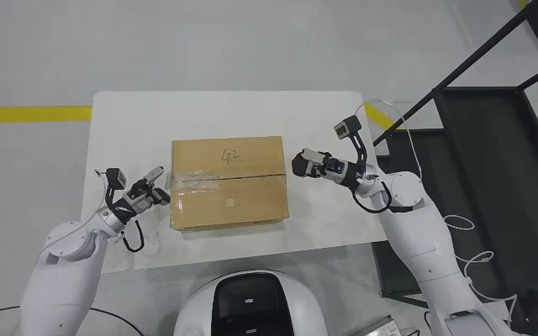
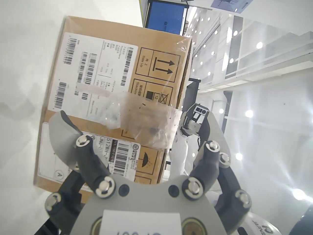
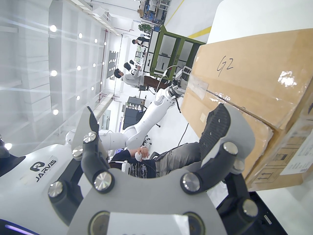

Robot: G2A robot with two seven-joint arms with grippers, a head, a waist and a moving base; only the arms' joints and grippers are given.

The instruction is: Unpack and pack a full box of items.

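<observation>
The left pincer (image 1: 160, 186), jaws spread and empty, sits just beside the left end of the box (image 1: 227, 181). The right pincer (image 1: 299, 162), also spread and empty, hangs near the right end. The box stands taped shut in the middle of the table (image 1: 126, 126).

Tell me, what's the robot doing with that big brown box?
The robot has a cardboard box in front of it on the white table. The box is closed, with clear tape along the seam on top. The left gripper is at one end of the box and the right gripper is at the other end. Both are open and hold nothing, so the unpacking has not begun.
</observation>
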